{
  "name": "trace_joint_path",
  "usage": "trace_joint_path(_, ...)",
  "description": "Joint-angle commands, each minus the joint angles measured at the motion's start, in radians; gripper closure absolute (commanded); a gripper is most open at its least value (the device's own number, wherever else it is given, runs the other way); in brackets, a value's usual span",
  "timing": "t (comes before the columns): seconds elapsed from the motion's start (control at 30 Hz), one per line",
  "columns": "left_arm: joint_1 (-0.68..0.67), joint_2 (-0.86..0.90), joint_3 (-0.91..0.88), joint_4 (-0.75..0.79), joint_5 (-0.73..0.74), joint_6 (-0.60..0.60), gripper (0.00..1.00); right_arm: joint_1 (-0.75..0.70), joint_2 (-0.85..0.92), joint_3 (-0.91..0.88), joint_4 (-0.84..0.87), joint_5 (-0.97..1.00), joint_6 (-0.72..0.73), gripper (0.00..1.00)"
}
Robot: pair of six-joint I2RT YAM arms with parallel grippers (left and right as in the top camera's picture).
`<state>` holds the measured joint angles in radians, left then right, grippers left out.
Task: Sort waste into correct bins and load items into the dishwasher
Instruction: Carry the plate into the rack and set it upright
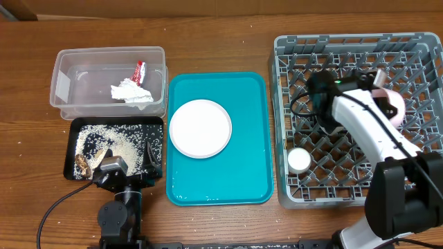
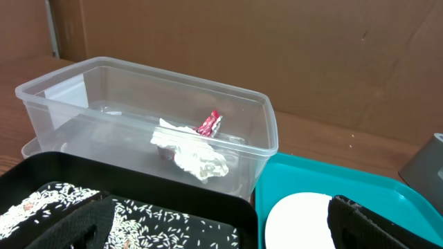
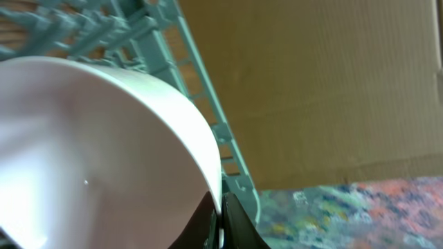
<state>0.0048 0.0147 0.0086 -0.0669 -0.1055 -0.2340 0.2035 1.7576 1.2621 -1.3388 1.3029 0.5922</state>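
Observation:
My right gripper point(image 3: 220, 207) is shut on the rim of a pale pinkish bowl point(image 3: 90, 152), holding it on edge over the right side of the grey dish rack point(image 1: 422, 52). The bowl also shows in the overhead view point(image 1: 394, 105). A small white cup point(image 1: 299, 160) stands in the rack's front left. A round white plate point(image 1: 201, 128) lies on the teal tray point(image 1: 252, 90). The clear tub point(image 1: 69, 59) holds a crumpled tissue point(image 2: 197, 155) and a red wrapper point(image 2: 210, 123). The black tray point(image 1: 156, 124) holds rice point(image 2: 149, 221) and brown scraps point(image 1: 84, 162). My left gripper point(image 2: 221, 228) is open and empty above the black tray's front edge. I see no chopsticks.
The tub and the black tray sit at the left and the teal tray in the middle. The rack is at the right, with upright pegs. A cardboard wall stands behind the table. A cable point(image 1: 52, 207) trails from the left arm at the front.

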Motion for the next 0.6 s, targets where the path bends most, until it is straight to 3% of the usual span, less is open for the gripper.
trace_joint_path(0.0,0.008,-0.01,-0.004,0.001,0.005,-0.01,0.0,0.042,0.03,-0.006,-0.002,-0.049,-0.017,0.96)
trace_joint_path(0.27,0.008,-0.01,-0.004,0.001,0.005,-0.01,0.0,0.076,0.034,-0.006,-0.049,-0.049,-0.016,0.96)
trace_joint_path(0.3,0.008,-0.01,-0.004,0.001,0.005,-0.01,0.0,0.079,0.032,-0.005,-0.056,-0.051,-0.013,0.91)
trace_joint_path(0.37,0.008,-0.01,-0.004,0.001,0.005,-0.01,0.0,0.088,0.03,0.0,-0.058,-0.073,-0.013,0.67)
trace_joint_path(0.4,0.008,-0.01,-0.004,0.001,0.005,-0.01,0.0,0.091,0.029,0.006,-0.057,-0.092,-0.013,0.44)
trace_joint_path(0.43,0.008,-0.01,-0.004,0.001,0.005,-0.01,0.0,0.095,0.029,0.017,-0.058,-0.112,-0.013,0.37)
trace_joint_path(0.57,0.008,-0.01,-0.004,0.001,0.005,-0.01,0.0,0.119,0.024,0.103,-0.091,-0.222,-0.013,0.28)
